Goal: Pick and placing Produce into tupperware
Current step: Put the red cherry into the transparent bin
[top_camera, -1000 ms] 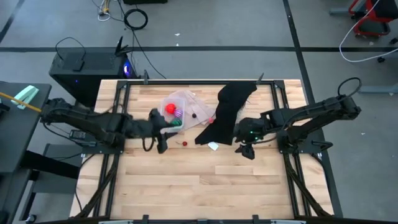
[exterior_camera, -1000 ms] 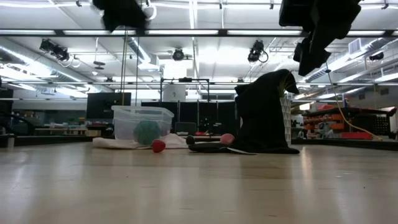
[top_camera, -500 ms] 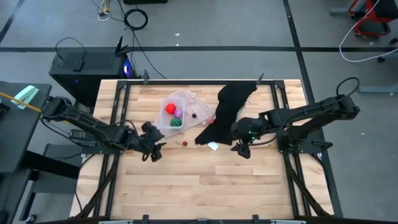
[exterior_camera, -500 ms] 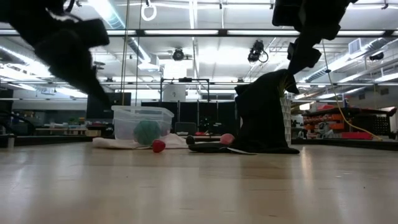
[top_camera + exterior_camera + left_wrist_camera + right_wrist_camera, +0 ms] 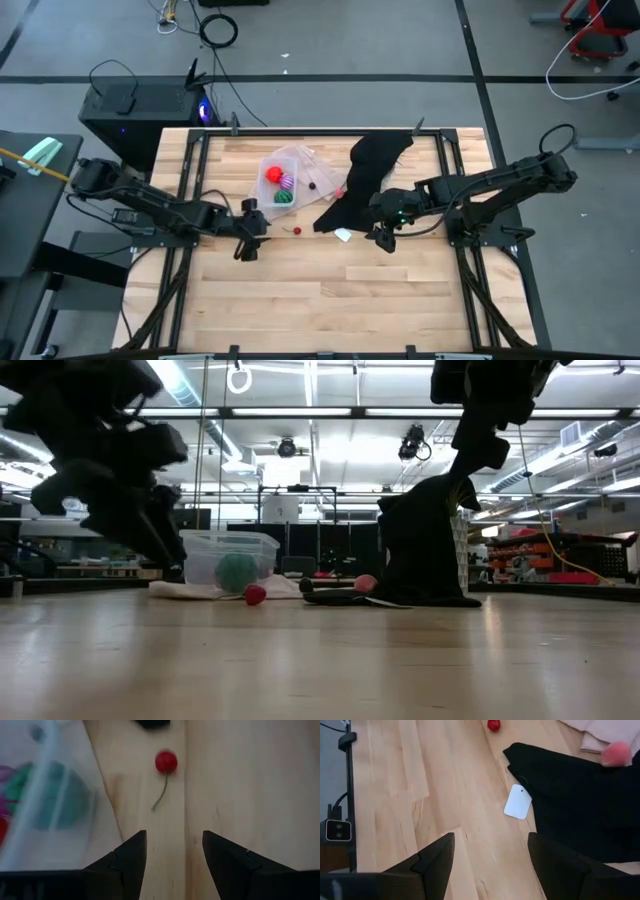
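Left gripper (image 5: 247, 236) hanging over bare table (image 5: 330, 300) just off the near-left corner of the tupperware (image 5: 283, 178), fingers (image 5: 131, 862) spread, nothing between them. Straight ahead of it, a small red cherry (image 5: 166, 762) with a thin stem lying loose on the wood, not touched. Inside the tub: red ball (image 5: 273, 174), purple piece (image 5: 287, 182), green striped one (image 5: 285, 197), all close together. Another tiny dark red bit (image 5: 313, 184) on the pale pink cloth beside the tub.

Right gripper (image 5: 384, 236) over by the black cloth (image 5: 365, 180), fingers (image 5: 437, 857) also apart and empty, white tag (image 5: 517, 801) just past them at the cloth's edge.
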